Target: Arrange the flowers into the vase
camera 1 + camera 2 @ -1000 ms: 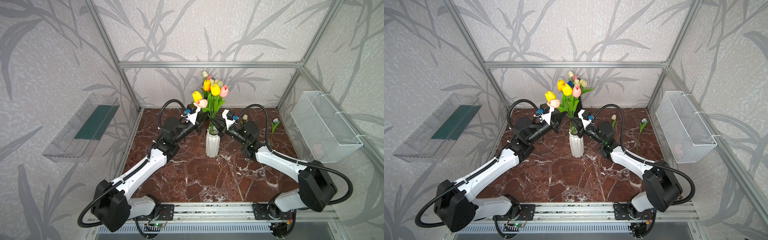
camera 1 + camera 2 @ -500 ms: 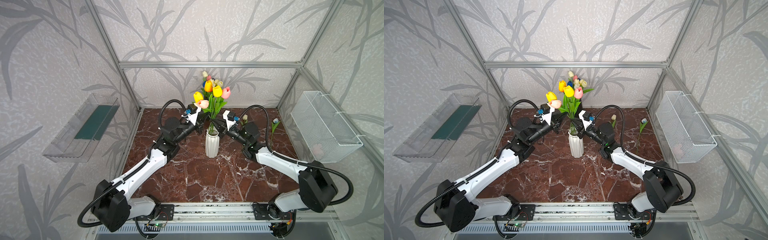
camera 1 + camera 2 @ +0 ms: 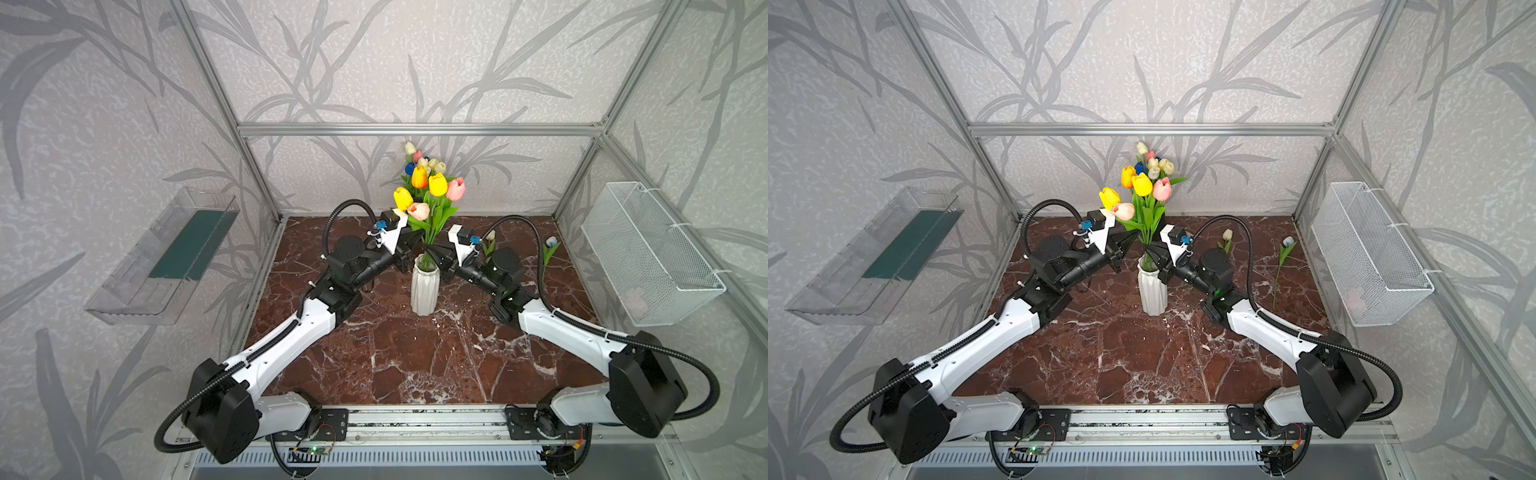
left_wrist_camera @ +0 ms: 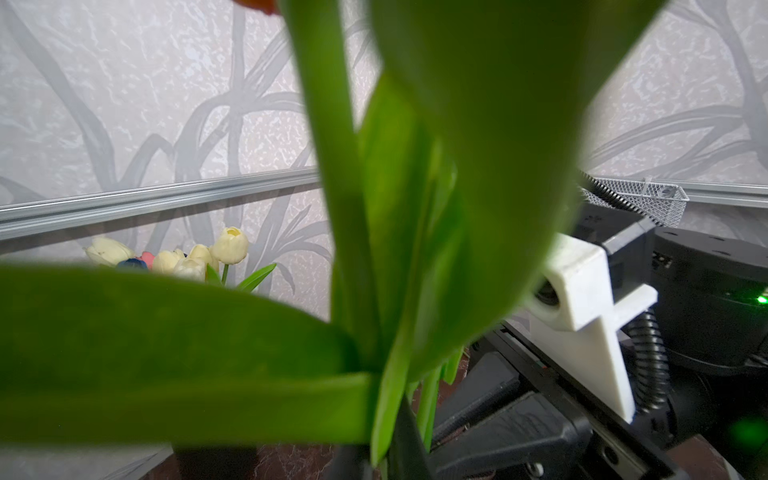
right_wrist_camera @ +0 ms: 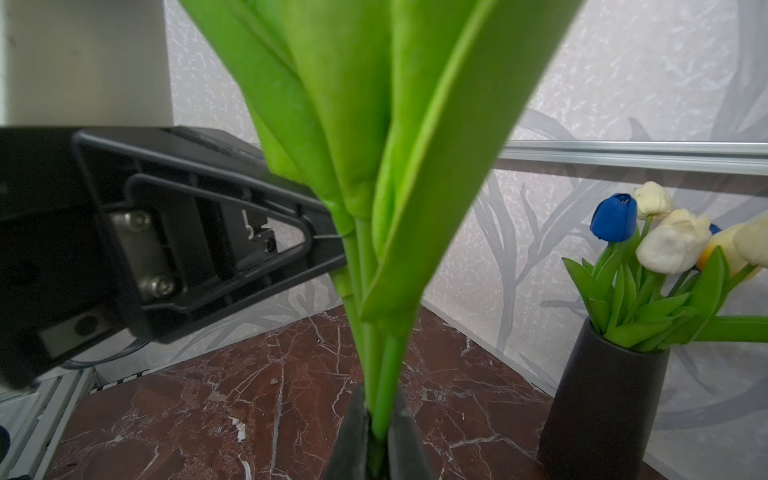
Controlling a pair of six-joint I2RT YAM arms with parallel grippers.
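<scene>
A white ribbed vase (image 3: 424, 286) stands mid-table. A bunch of flowers (image 3: 436, 187) with yellow, orange and pink heads rises from its mouth. My left gripper (image 3: 414, 245) meets the green stems just above the rim from the left, jaws shut on them; leaves (image 4: 457, 166) fill the left wrist view. My right gripper (image 5: 378, 432) comes from the right and is shut on the stems (image 5: 374, 332) a little lower. Two loose flowers lie on the table at the right, one cream-headed (image 3: 491, 236), one white and blue (image 3: 551, 241).
A dark vase (image 5: 598, 399) with blue, cream and pink tulips (image 3: 420, 161) stands at the back wall behind the white vase. A white wire basket (image 3: 648, 253) hangs on the right wall, a clear tray (image 3: 166, 257) on the left wall.
The bunch and both grippers have shifted slightly right and down toward the vase. Both grips are unchanged.
</scene>
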